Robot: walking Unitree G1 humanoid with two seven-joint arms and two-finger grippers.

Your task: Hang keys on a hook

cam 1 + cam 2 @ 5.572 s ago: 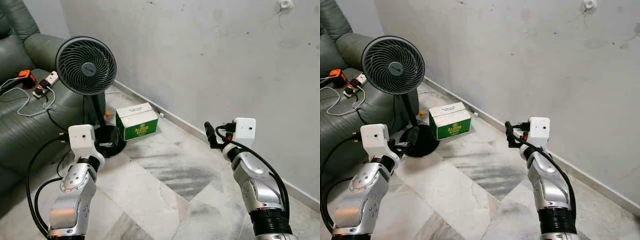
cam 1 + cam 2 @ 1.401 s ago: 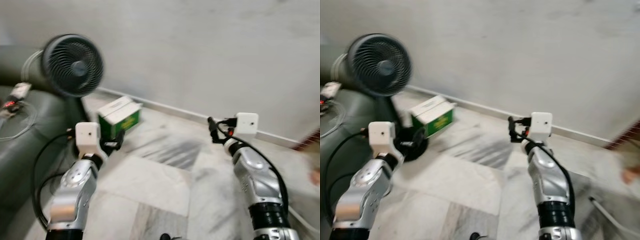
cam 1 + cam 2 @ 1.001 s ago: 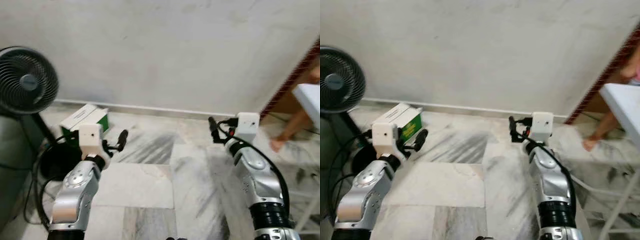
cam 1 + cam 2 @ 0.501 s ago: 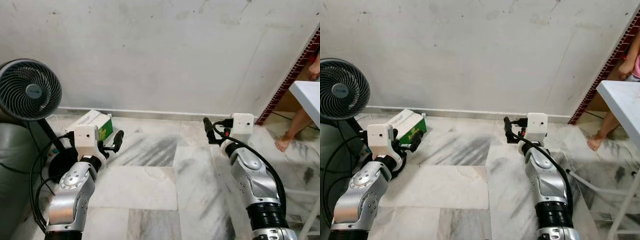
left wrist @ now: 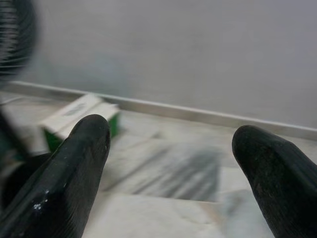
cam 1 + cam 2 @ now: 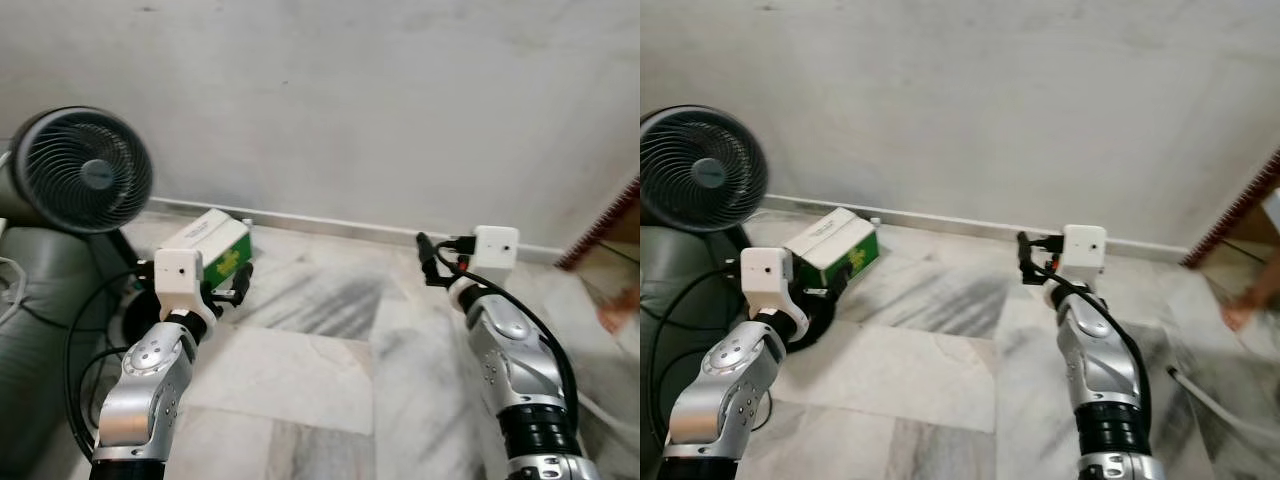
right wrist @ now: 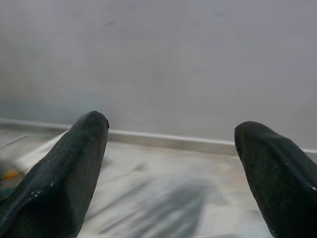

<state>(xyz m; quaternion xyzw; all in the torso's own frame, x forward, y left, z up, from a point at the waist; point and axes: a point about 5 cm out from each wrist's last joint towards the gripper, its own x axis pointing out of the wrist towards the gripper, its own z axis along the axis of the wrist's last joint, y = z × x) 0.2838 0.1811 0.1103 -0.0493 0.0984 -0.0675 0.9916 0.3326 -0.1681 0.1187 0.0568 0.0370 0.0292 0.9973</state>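
left hand [image 5: 168, 163]: raised in front of the chest; black fingers spread wide, nothing between them
right hand [image 7: 171, 168]: also raised; fingers spread, nothing held
keys and hook: can't spot either; so which way they lie, and which arm is nearer, I honestly can't tell
ahead: bare grey plaster wall [image 6: 380, 100]; black round pedestal fan [image 6: 85, 170] and green-and-white cardboard box [image 6: 212, 243] off to the left on the grey-veined marble floor [image 6: 300, 360]
my guess: robot needs to look around first
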